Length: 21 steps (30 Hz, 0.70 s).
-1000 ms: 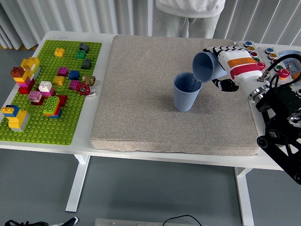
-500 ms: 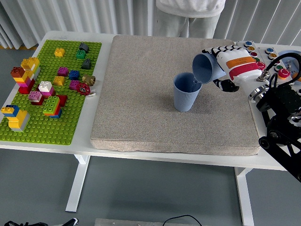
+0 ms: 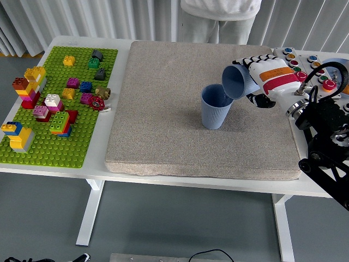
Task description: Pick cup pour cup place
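Two blue ribbed cups: upright cup (image 3: 216,107), right hand (image 3: 265,79) tipping tilted cup (image 3: 236,81).

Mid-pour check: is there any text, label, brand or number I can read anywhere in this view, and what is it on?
No text is readable.
Orange band on the white right hand gripping the tilted blue ribbed cup: any print is too blurred to read.
Upright blue ribbed cup: no markings.
Coloured buttons on the white panel: no legible labels.
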Each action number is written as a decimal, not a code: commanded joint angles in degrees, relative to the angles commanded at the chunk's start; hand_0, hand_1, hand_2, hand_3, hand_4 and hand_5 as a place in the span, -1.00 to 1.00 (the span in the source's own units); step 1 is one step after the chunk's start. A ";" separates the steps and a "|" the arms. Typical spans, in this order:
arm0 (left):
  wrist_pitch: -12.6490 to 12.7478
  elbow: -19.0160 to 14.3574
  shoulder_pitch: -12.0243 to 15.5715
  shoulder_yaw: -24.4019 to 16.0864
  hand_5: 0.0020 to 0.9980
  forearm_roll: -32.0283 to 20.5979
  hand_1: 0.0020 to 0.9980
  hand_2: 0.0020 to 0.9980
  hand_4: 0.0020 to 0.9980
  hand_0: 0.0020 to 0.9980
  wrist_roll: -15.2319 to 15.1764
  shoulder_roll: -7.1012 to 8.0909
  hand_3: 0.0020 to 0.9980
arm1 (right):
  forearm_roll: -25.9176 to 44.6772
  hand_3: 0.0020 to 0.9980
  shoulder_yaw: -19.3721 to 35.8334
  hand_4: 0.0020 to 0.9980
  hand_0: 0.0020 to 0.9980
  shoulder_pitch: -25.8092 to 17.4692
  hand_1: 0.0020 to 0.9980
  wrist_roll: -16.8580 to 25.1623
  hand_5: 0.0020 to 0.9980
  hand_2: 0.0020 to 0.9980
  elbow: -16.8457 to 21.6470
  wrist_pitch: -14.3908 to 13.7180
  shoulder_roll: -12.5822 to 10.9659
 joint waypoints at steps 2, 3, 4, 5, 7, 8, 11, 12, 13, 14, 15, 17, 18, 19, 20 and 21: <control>0.00 0.01 -0.07 0.04 1.00 -0.04 0.64 0.67 0.00 0.57 -0.04 0.01 0.53 | -0.24 0.45 -0.18 0.45 0.66 0.20 0.46 -0.11 -0.74 0.29 0.00 -0.12 -0.08; 0.01 0.01 -0.09 0.07 1.00 -0.08 0.64 0.67 0.00 0.57 -0.06 0.02 0.53 | -0.32 0.44 -0.26 0.44 0.67 0.31 0.46 -0.15 -0.74 0.29 -0.02 -0.13 -0.10; 0.01 0.01 -0.10 0.08 1.00 -0.09 0.64 0.67 0.00 0.57 -0.07 0.02 0.53 | -0.35 0.44 -0.28 0.44 0.67 0.35 0.46 -0.17 -0.74 0.29 -0.02 -0.14 -0.10; 0.01 0.01 -0.13 0.10 1.00 -0.11 0.64 0.67 0.00 0.57 -0.08 0.03 0.53 | -0.47 0.44 -0.39 0.44 0.67 0.45 0.46 -0.19 -0.74 0.29 0.04 -0.26 -0.15; 0.00 0.01 -0.14 0.07 1.00 -0.06 0.64 0.67 0.00 0.57 -0.06 0.03 0.53 | -0.67 0.44 -0.65 0.44 0.67 0.67 0.46 -0.29 -0.74 0.29 0.08 -0.28 -0.17; 0.00 0.01 -0.14 0.07 1.00 -0.05 0.64 0.67 0.00 0.57 -0.06 0.04 0.53 | -0.73 0.44 -0.71 0.44 0.67 0.72 0.46 -0.33 -0.74 0.29 0.07 -0.28 -0.17; 0.01 0.00 -0.20 0.10 1.00 -0.10 0.64 0.67 0.00 0.57 -0.08 0.04 0.53 | -1.01 0.44 -1.08 0.44 0.68 0.95 0.47 -0.54 -0.75 0.29 0.11 -0.34 -0.23; 0.01 0.00 -0.22 0.11 1.00 -0.12 0.64 0.67 0.00 0.57 -0.09 0.04 0.53 | -1.08 0.44 -1.17 0.44 0.68 1.03 0.47 -0.61 -0.75 0.29 0.12 -0.37 -0.25; 0.00 0.00 -0.24 0.12 1.00 -0.12 0.64 0.67 0.00 0.57 -0.10 0.05 0.53 | -1.09 0.44 -1.25 0.44 0.68 1.10 0.47 -0.62 -0.75 0.29 0.11 -0.35 -0.24; 0.00 0.00 -0.24 0.12 1.00 -0.12 0.64 0.67 0.00 0.57 -0.10 0.05 0.53 | -1.09 0.44 -1.27 0.44 0.68 1.11 0.47 -0.63 -0.75 0.29 0.11 -0.35 -0.24; -0.01 0.01 -0.27 0.10 1.00 -0.08 0.64 0.67 0.00 0.57 -0.08 0.05 0.53 | -1.31 0.44 -1.39 0.44 0.68 1.22 0.47 -0.84 -0.75 0.29 0.12 -0.43 -0.30; 0.00 0.00 -0.28 0.12 1.00 -0.11 0.64 0.67 0.00 0.57 -0.09 0.05 0.53 | -1.35 0.44 -1.56 0.44 0.68 1.35 0.47 -0.91 -0.75 0.29 0.14 -0.44 -0.36; 0.00 0.00 -0.28 0.12 1.00 -0.11 0.64 0.67 0.00 0.57 -0.09 0.06 0.53 | -1.50 0.44 -1.67 0.44 0.68 1.41 0.47 -1.01 -0.75 0.29 0.14 -0.51 -0.39; 0.00 0.01 -0.28 0.11 1.00 -0.10 0.64 0.67 0.00 0.57 -0.08 0.06 0.53 | -1.67 0.44 -1.79 0.44 0.68 1.46 0.47 -1.13 -0.75 0.29 0.14 -0.59 -0.41; 0.00 0.01 -0.27 0.11 1.00 -0.10 0.64 0.67 0.00 0.57 -0.09 0.06 0.53 | -1.81 0.44 -1.98 0.44 0.68 1.53 0.47 -1.29 -0.75 0.29 0.13 -0.64 -0.42; 0.00 0.01 -0.26 0.10 1.00 -0.07 0.64 0.67 0.00 0.57 -0.08 0.06 0.53 | -2.03 0.44 -2.13 0.44 0.69 1.58 0.47 -1.49 -0.75 0.29 0.15 -0.68 -0.42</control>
